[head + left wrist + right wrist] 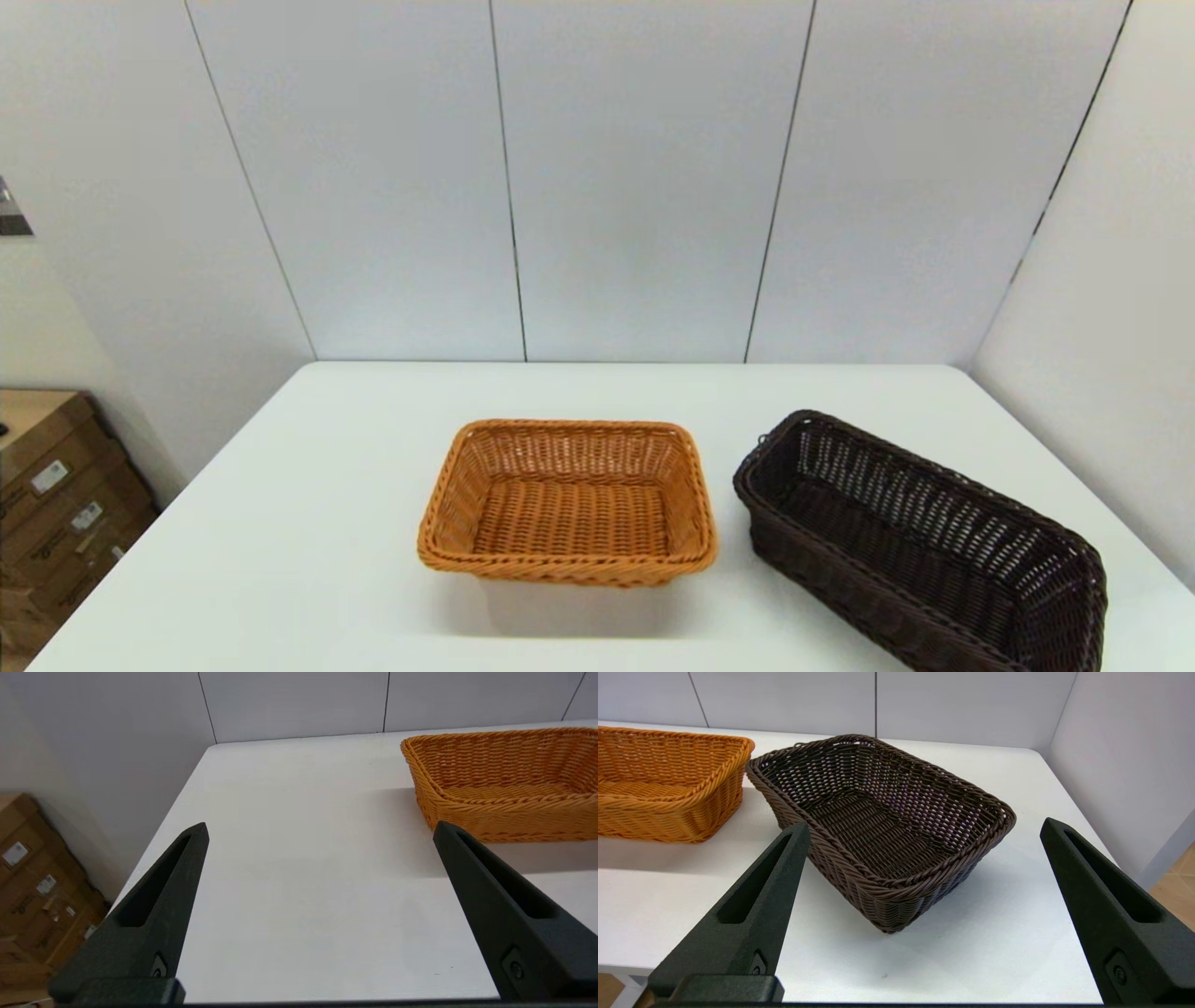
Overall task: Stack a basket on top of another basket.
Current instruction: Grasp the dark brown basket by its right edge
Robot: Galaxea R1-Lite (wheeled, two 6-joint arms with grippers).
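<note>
An orange wicker basket (568,501) sits upright near the middle of the white table (308,523), with a dark brown wicker basket (920,546) just beside it on the robot's right, angled toward the table's near right corner and not touching it. Both baskets hold nothing. The left gripper (320,833) hovers over bare tabletop on the orange basket's left side, fingers spread wide. The right gripper (924,828) hangs at the table's near edge facing the dark basket, its fingers equally wide apart, holding nothing. Cardboard boxes (56,504) stand on the floor at left.
</note>
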